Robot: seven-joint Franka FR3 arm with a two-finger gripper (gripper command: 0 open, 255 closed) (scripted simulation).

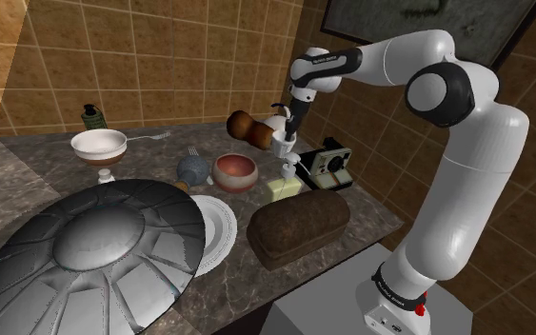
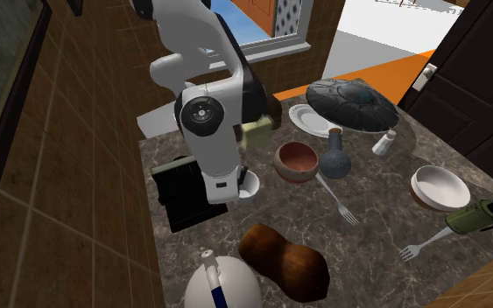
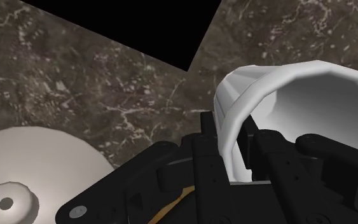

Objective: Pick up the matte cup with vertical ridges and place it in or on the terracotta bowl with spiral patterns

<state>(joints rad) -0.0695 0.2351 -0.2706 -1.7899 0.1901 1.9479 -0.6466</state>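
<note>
The white cup has faint vertical facets, and my black gripper is shut on its rim, one finger inside and one outside. Its open mouth faces the wrist camera, with the dark marble counter beyond it. In the shoulder view the gripper hangs from the bent arm, with the cup between the terracotta bowl and an instant camera. In the second exterior view the cup shows beside the arm's hand, a short way from the bowl. Whether the cup touches the counter I cannot tell.
Around the bowl stand a grey-blue vase, a pale yellow soap dispenser, a dark bread loaf, a white plate and a big ridged grey dish. A brown wooden mill and a white teapot lie behind the gripper.
</note>
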